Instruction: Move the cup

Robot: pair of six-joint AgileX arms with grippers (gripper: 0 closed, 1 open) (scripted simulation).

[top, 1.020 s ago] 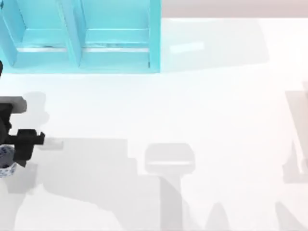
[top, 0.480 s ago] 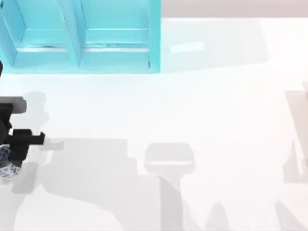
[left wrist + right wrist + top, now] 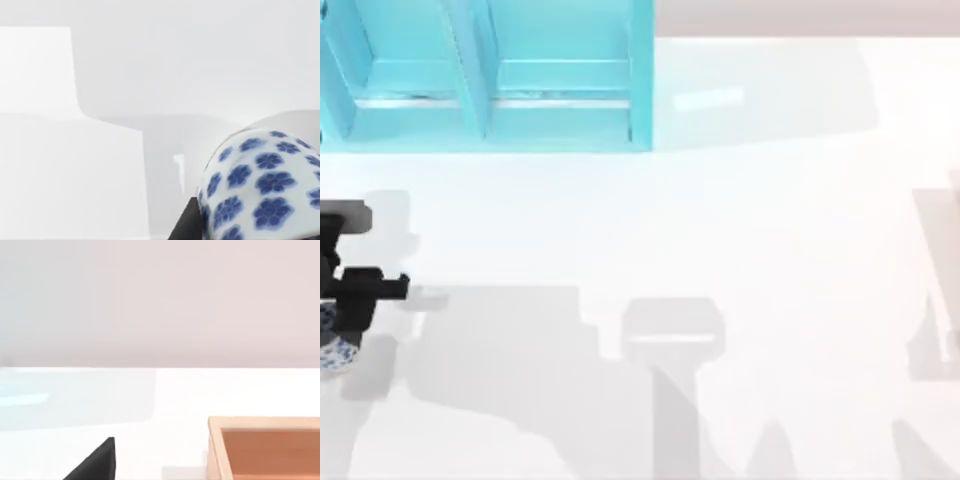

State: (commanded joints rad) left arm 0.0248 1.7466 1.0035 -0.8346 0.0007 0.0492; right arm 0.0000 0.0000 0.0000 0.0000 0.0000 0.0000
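Right up against my left wrist camera sits the cup [image 3: 260,185], white with blue flower prints, its rounded side bulging close to the lens. A black part of the left gripper shows beside it in that view, touching or nearly touching its lower side. I cannot tell from any view whether the fingers are spread or pressed onto the cup, since the fingertips are hidden.

From above, the left gripper [image 3: 355,300] is at the far left edge of the table [image 3: 720,230], a black block with the arm running off the picture's left side. The cup [image 3: 334,350] peeks out just below that black body, partly covered by it and cut by the picture's edge. A soft grey shadow lies on the white table just to the right of both.

Farther out, past the gripper, a turquoise cabinet [image 3: 490,80] with upright dividers and a shelf stands along the back of the table on the left half. It is well apart from the cup.

On my right wrist camera, a black wedge of the right arm's own hardware [image 3: 95,462] shows low down, so I cannot judge how that gripper's fingers stand. Beyond it is the corner of a wooden box [image 3: 265,447] with pale rims and an orange-brown inside, resting on the white surface, and behind that a plain pale wall [image 3: 160,300].
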